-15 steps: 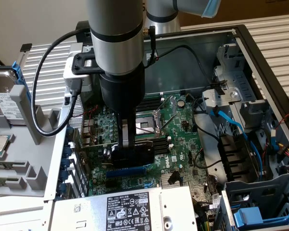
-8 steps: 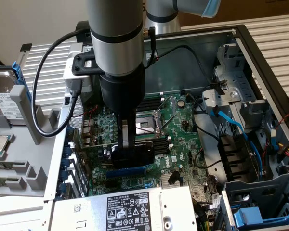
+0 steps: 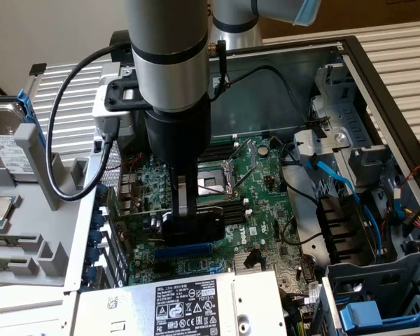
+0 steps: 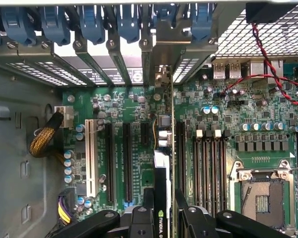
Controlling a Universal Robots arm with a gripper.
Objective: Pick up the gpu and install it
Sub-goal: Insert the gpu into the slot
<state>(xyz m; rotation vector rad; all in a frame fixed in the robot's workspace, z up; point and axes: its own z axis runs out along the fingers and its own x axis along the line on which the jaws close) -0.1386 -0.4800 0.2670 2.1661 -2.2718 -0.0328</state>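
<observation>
The hand (image 3: 184, 210) is clamped on the gpu (image 3: 203, 225), which hangs on edge directly beneath it, over the motherboard (image 3: 259, 203) and just beside the blue slot (image 3: 185, 249). The card's long axis runs toward the blue clips (image 4: 92, 22) on the case's rear wall. Its edge carries an NVIDIA logo (image 4: 161, 214), and the power supply label (image 3: 185, 308) reads DELL.

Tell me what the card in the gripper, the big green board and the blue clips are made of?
The gpu in the gripper: a dull matte black cover, probably plastic, over a circuit board. The motherboard: green board, likely fibreglass laminate, dotted with shiny metal parts. The blue clips: smooth and evenly coloured, so probably moulded plastic.
</observation>
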